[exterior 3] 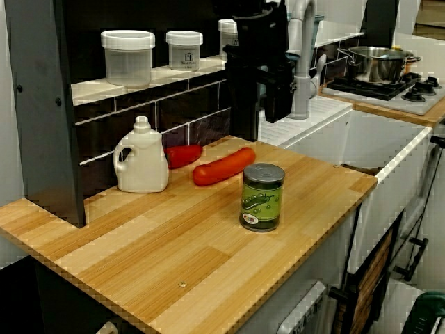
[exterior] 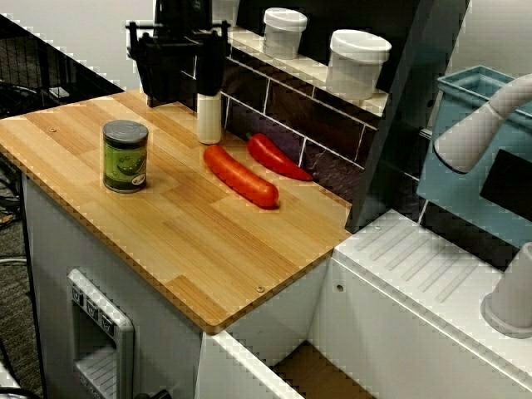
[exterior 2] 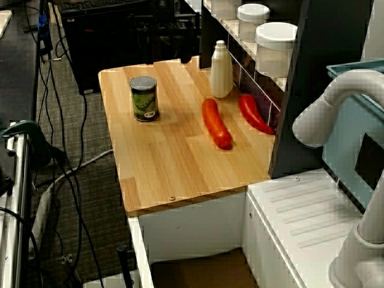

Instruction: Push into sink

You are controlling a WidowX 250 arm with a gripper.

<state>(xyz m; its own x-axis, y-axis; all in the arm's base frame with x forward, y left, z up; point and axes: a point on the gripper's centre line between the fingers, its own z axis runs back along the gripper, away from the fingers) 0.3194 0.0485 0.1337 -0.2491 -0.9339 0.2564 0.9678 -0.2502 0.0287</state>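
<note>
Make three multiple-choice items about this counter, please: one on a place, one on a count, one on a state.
1. Where does the green can stand?
A. In the basin
B. On the wooden counter
C. On the shelf with the jars

2. How many long red foods lie on the counter?
A. One
B. Two
C. Four

3. In what state is the green can?
A. Upright
B. Lying on its side
C. Crushed flat

Answers:
1. B: the green can rests on the wooden counter, well away from the sink.
2. B: only a sausage and a red pepper lie there, side by side near the back wall.
3. A: its grey top faces up and its label reads upright.
</note>
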